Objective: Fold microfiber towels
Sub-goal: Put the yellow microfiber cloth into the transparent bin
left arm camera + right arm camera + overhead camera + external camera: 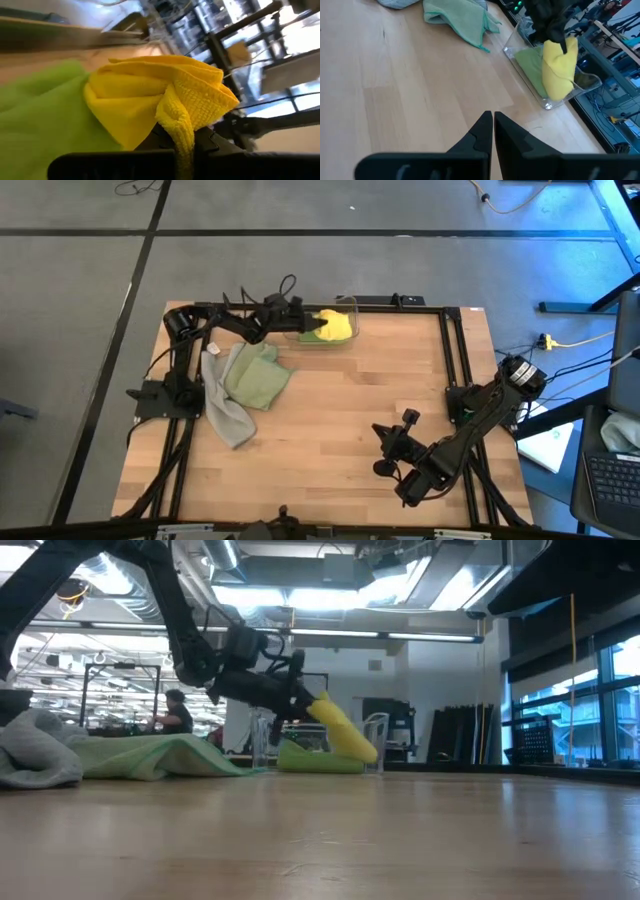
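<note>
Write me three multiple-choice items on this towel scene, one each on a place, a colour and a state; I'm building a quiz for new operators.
1. Where is the clear plastic bin?
A. at the table's far edge, near the left arm
B. at the table's centre
C. beside the right arm

2. What colour is the soft towel hanging from the left end effector?
A. grey
B. yellow
C. pale sage

3. How is the right end effector?
A. shut on a towel
B. wide open
C. shut, holding nothing

Key:
1 A: the high view shows the bin against the far edge, under the left arm's reach.
2 B: the yellow microfiber towel dangles above the bright green towel lying in the bin.
3 C: the right wrist view shows its fingers together over the bare wooden table.
</note>
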Robot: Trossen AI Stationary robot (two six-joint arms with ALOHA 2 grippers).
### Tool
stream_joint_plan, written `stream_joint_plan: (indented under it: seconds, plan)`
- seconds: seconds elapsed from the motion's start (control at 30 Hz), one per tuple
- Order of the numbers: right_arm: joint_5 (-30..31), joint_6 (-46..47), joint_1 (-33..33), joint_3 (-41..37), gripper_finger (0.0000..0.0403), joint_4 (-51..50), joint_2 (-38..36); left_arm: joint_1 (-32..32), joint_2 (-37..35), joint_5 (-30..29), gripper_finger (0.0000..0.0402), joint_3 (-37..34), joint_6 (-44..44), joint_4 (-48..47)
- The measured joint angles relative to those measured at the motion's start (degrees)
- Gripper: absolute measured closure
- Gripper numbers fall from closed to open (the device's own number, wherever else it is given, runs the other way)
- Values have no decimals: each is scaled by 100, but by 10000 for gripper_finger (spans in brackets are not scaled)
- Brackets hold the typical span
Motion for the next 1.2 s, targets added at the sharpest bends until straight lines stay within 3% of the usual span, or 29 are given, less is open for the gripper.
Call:
stream_joint_plan:
  seconds: [0.43, 0.8, 1.2]
  plan:
    - [-4, 0, 0, 0, 381, 16, 0, 280, 0, -56, 385, 0, 107, -38]
    - [-15, 116, 0, 0, 381, 20, 0, 284, -2, 354, 332, 0, 204, 61]
    - [-18, 129, 4, 0, 381, 18, 0, 428, -7, 428, 268, 0, 140, 287]
